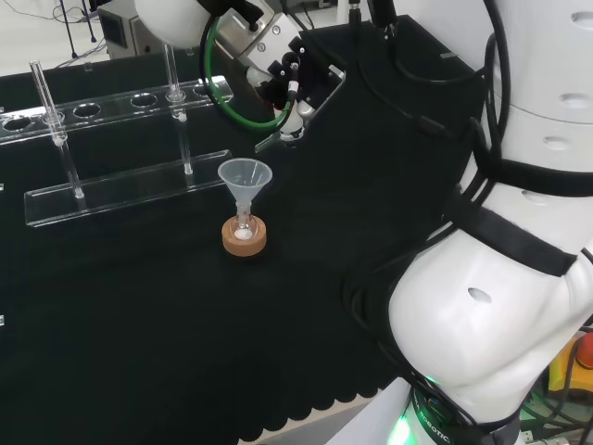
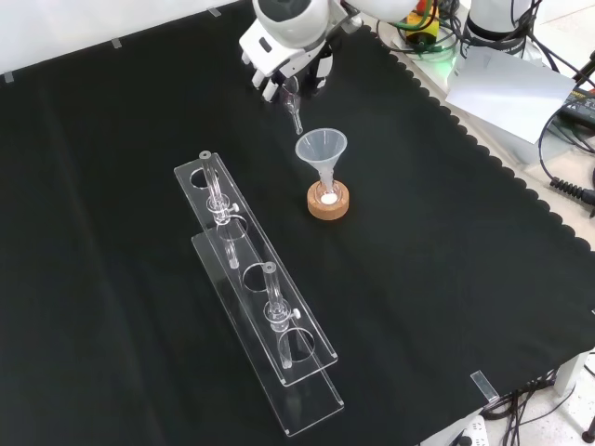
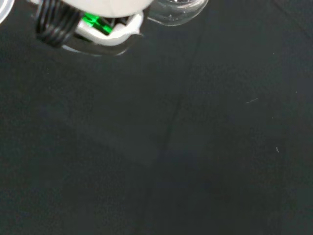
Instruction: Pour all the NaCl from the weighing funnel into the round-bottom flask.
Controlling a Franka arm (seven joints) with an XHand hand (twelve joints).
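The round-bottom flask (image 2: 329, 196) sits upright in a cork ring stand (image 2: 329, 203) near the middle of the black-covered tabletop (image 2: 465, 279). A clear conical funnel (image 2: 321, 149) stands in the flask neck, mouth up. A small white deposit is visible at the bottom of the flask (image 1: 244, 232).

In the front view, the hand (image 2: 284, 56) is positioned at the far edge of the cloth, above and to the left of the funnel. A slim clear glass piece, the weighing funnel (image 2: 294, 110), hangs from the hand with its tip pointing down, ending just beside the rim of the conical funnel, slightly farther and to the left. The fingers are clenched on the weighing funnel. In the head view, the hand (image 1: 287, 79) is above and to the right of the flask.

A clear plastic rack (image 2: 256, 293) lies to the left of the flask in the front view, carrying two upright glass tubes (image 2: 271, 293).
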